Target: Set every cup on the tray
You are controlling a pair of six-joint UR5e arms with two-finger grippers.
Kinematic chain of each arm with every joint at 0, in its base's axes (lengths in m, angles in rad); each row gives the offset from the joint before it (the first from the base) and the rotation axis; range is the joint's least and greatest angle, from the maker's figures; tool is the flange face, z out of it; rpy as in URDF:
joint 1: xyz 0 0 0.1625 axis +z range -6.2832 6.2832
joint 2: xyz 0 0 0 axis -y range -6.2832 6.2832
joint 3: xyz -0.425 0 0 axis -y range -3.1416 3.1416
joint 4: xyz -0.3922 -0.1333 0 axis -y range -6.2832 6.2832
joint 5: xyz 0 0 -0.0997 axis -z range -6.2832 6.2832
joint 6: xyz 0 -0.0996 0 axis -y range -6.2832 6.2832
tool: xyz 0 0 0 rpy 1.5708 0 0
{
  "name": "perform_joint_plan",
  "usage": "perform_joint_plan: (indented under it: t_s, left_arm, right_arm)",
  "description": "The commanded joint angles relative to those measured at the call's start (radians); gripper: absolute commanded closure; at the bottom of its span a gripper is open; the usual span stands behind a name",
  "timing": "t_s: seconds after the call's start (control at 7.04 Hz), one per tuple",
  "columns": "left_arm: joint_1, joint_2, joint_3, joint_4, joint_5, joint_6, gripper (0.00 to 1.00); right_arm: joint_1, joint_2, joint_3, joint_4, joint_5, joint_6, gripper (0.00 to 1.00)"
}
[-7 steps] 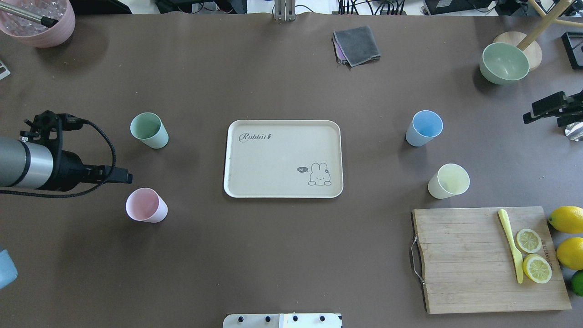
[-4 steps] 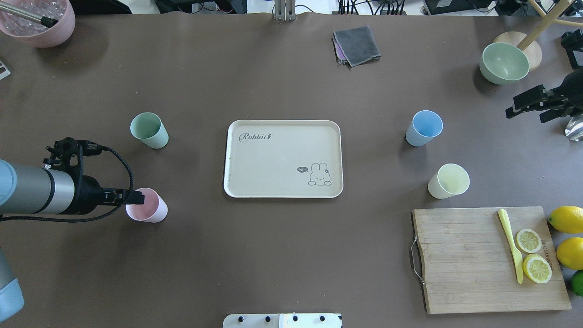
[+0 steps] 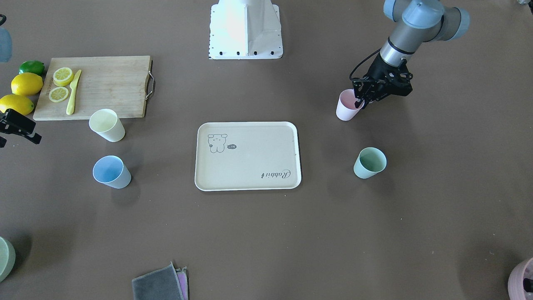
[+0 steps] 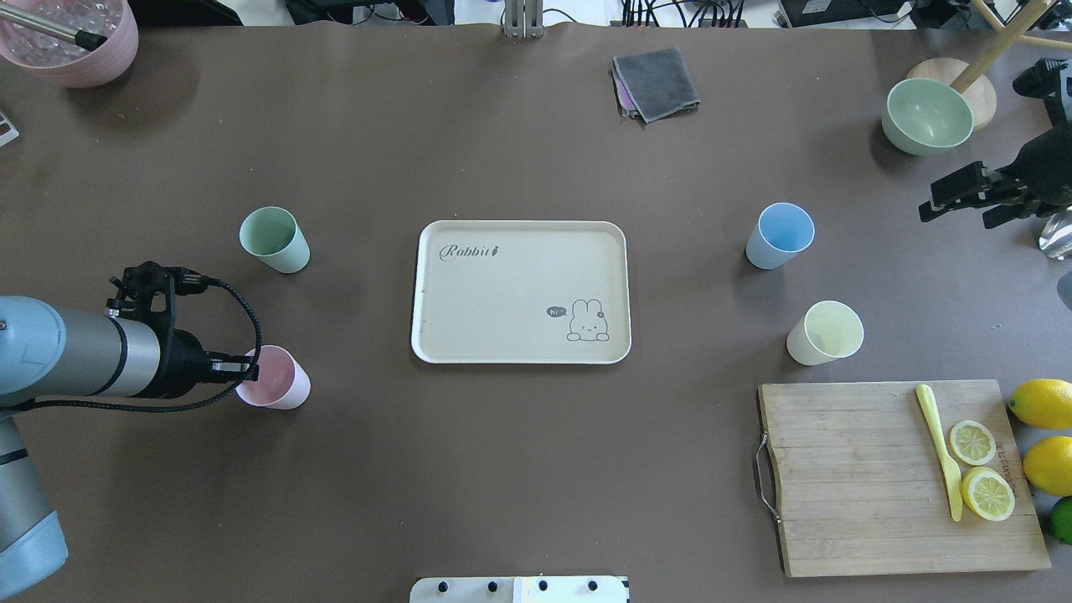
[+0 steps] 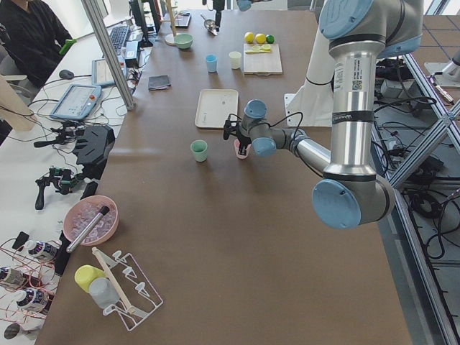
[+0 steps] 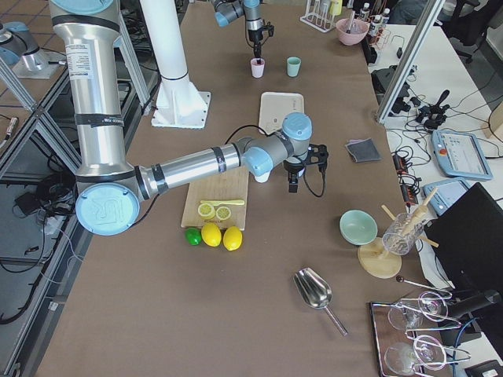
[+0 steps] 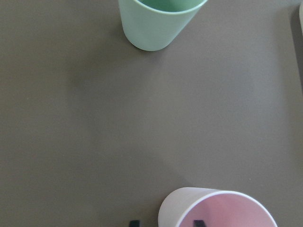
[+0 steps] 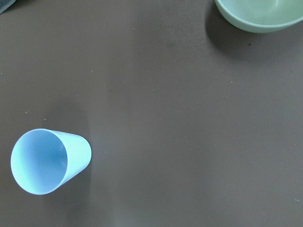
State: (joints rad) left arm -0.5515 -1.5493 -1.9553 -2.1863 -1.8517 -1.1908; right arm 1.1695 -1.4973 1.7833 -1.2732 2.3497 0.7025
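The cream tray (image 4: 502, 293) lies at the table's middle with nothing on it. The pink cup (image 4: 280, 381) and the mint cup (image 4: 272, 239) stand to its left, the blue cup (image 4: 780, 234) and the yellow cup (image 4: 825, 332) to its right, all upright on the table. My left gripper (image 4: 244, 367) is closing at the pink cup's rim. In the left wrist view one fingertip (image 7: 134, 222) is outside the cup wall (image 7: 222, 210) and the other is inside. My right gripper (image 4: 938, 197) is open and empty, high and to the right of the blue cup (image 8: 47, 161).
A wooden cutting board (image 4: 846, 469) with lemon slices and a yellow knife lies front right, with lemons beside it. A pale-green bowl (image 4: 925, 115) stands back right, a grey cloth (image 4: 656, 82) at the back, and a mauve pot (image 4: 71, 42) back left.
My left gripper has moved toward the table's front and right, onto the pink cup's rim. My right gripper has come further into view from the right edge.
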Motion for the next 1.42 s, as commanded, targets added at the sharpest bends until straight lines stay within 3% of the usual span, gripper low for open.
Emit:
perform_joint_plan:
  t_s: [0.0,0.14,0.57,1.28]
  left_arm:
    - [-0.017,-0.006,-0.045,0.009,-0.026,-0.006,1.00]
    - [-0.072,-0.027,-0.046,0.028,-0.128,-0.010,1.00]
    - [-0.114,-0.384,-0.037,0.430,-0.147,-0.016,1.00]
    - [-0.111,-0.454,-0.013,0.461,-0.147,-0.050,1.00]
  right_arm:
    - [-0.036,0.005,-0.004,0.000,-0.010,0.000,0.01]
    - [-0.063,0.012,-0.005,0.000,-0.032,0.000,0.01]
    - [-0.157,0.012,0.016,0.012,-0.067,0.098,0.01]
    - [-0.289,-0.052,0.057,0.015,-0.115,0.103,0.01]
